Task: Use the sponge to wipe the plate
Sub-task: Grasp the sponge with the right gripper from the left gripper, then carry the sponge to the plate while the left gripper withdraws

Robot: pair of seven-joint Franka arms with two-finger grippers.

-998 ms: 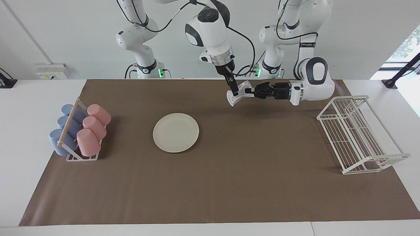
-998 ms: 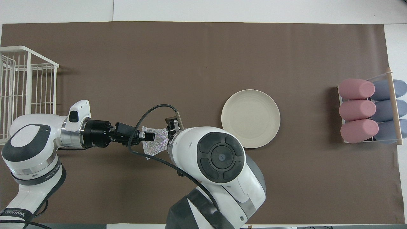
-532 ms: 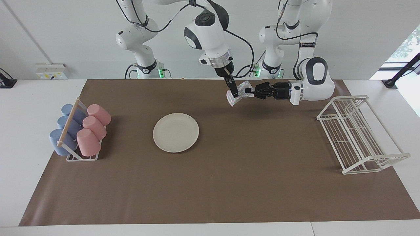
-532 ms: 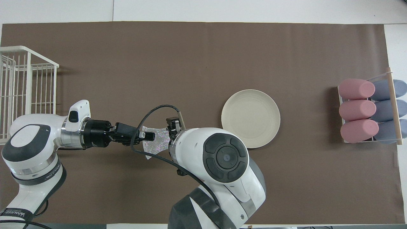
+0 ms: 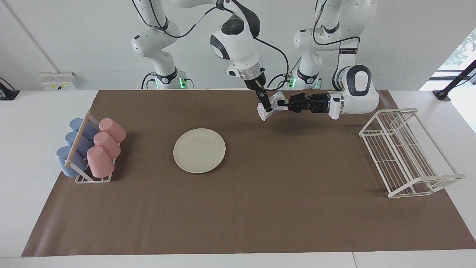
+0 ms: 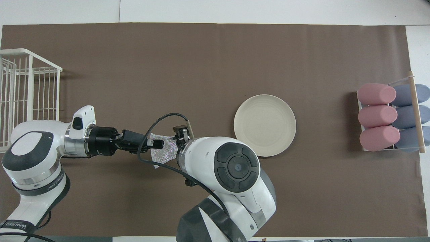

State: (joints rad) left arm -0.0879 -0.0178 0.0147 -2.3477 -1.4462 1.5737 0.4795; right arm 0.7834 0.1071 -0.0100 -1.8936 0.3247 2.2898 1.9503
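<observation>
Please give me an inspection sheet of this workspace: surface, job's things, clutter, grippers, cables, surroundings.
Surface: brown mat over white table.
Job's things: plate bare on mat; sponge up in the air, apart from plate.
Clutter: cup rack with pink and blue cups; white wire rack.
Grippers: left gripper shut on sponge; right gripper open around the sponge.
Cables: black cable loops by right wrist.
Surroundings: white wall; window at the left arm's end.

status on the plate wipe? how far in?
Done: the silvery mesh sponge is off the table, clamped in the left pincer. In hand: the open right pincer is at the sponge's other end, midair, apparently a handover. Left: the round cream plate lies untouched on the brown mat.
</observation>
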